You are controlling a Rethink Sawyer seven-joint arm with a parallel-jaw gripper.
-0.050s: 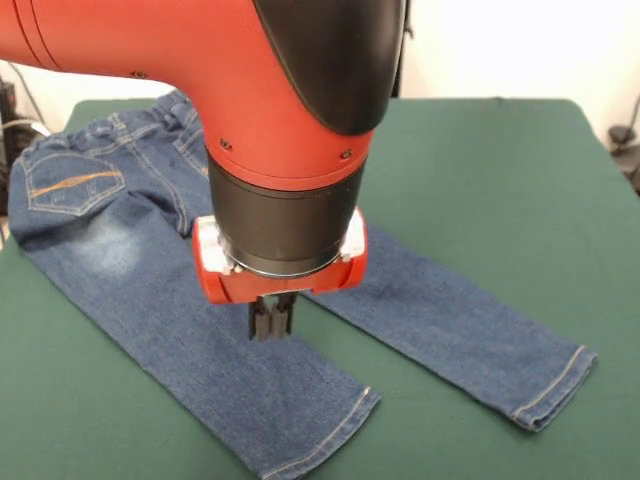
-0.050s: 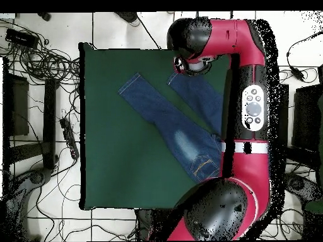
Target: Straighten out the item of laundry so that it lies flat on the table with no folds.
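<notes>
Gripper point(image 1: 271, 320) hangs well above the jeans point(image 1: 150, 300), its tips pressed together, grasping nothing visible. Denim spreads across the green felt table point(image 1: 500, 170), faded pale at the left seat, legs splayed rightward; the arm point(image 1: 250, 90) hides the crotch.

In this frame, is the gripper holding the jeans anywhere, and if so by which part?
No. The gripper hangs well above the jeans; it pinches no denim.
</notes>
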